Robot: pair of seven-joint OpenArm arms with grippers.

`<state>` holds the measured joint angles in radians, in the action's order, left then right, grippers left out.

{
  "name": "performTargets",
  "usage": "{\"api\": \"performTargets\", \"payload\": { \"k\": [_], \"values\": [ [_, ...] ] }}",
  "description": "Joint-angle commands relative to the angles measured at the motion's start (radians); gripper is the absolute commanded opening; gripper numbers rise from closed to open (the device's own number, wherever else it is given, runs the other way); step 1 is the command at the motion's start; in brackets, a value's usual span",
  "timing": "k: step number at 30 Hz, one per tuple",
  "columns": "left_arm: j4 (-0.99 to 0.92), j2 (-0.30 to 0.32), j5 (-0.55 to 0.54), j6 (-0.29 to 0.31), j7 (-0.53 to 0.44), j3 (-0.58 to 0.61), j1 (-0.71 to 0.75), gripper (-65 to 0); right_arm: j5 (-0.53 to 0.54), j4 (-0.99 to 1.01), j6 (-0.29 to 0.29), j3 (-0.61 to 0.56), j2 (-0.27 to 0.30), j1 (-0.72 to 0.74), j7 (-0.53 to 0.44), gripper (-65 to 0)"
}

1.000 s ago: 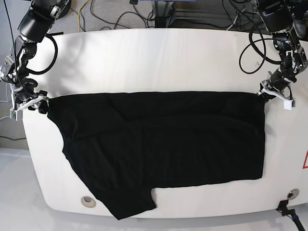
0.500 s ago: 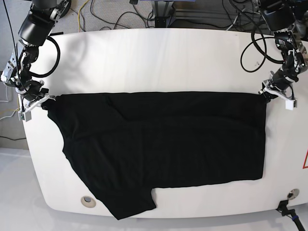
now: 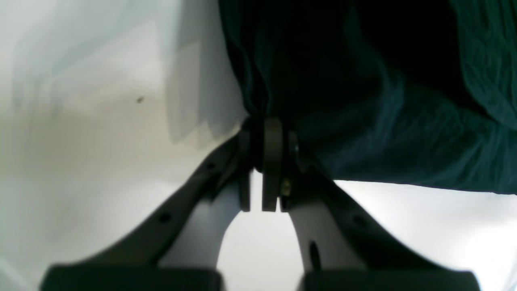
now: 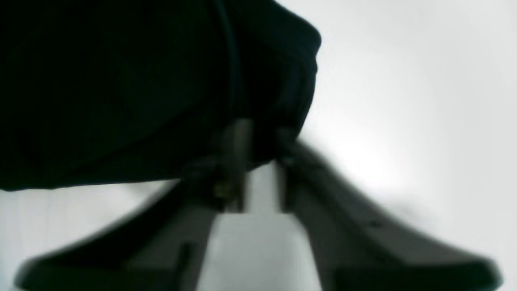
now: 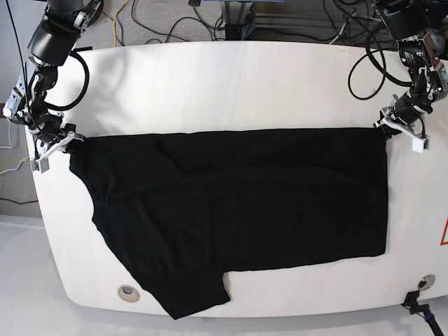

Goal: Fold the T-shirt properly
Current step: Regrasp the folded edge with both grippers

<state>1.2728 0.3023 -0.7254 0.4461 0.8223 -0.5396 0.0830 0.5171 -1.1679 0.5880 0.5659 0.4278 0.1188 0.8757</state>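
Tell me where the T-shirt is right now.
In the base view, the T-shirt lies spread across the middle of the white table, its far corners at the right gripper and left gripper.

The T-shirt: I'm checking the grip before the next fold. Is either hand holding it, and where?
The left hand pinches the T-shirt at its far corner. The right hand is at the opposite far corner with cloth between its fingers, but its hold cannot be confirmed.

A robotics lab: a white table (image 5: 231, 77) with rounded corners, two arms mounted at its far corners, and loose cables (image 5: 168, 21) tangled on the floor beyond its far edge.
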Motion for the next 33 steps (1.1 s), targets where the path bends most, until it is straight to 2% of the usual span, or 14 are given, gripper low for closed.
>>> {"api": "performTargets", "payload": {
  "k": [1, 3, 5, 15, 16, 26, 29, 33],
  "values": [
    [0.020, 0.017, -0.016, 0.009, -0.019, -0.006, -0.008, -65.0, 0.011, -0.020, 0.012, 0.003, 0.023, 0.020, -0.017, -41.7],
    [0.019, 0.018, -0.016, 0.009, -0.017, -0.009, -0.005, -65.0, 0.012, -0.021, 0.016, 0.003, 0.021, 0.021, -0.024, -38.5],
    [0.020, 0.022, -0.017, 0.008, -0.017, -0.005, -0.002, -65.0, 0.017, -0.019, 0.019, 0.004, 0.020, 0.025, -0.026, -38.1],
    [0.039, 0.024, -0.016, 0.010, -0.021, -0.003, 0.002, -65.0, 0.027, -0.014, 0.028, 0.008, 0.025, 0.051, 0.001, -40.3],
    [0.019, 0.017, -0.003, -0.007, 0.014, -0.006, 0.008, -65.0, 0.027, -0.013, 0.023, 0.016, 0.022, 0.037, -0.008, -39.0],
    [0.021, 0.021, -0.006, -0.009, 0.028, -0.006, 0.007, -65.0, 0.101, 0.007, 0.033, 0.020, 0.017, -0.006, 0.000, -39.0],
    [0.020, 0.020, -0.006, -0.009, 0.029, -0.007, 0.012, -65.0, 0.105, 0.011, 0.033, 0.020, 0.019, -0.009, 0.018, -41.6],
    [0.016, 0.025, -0.004, -0.010, 0.034, -0.009, 0.028, -65.0, 0.136, 0.018, 0.039, 0.025, 0.024, -0.024, 0.049, -50.2]
  ]
}}
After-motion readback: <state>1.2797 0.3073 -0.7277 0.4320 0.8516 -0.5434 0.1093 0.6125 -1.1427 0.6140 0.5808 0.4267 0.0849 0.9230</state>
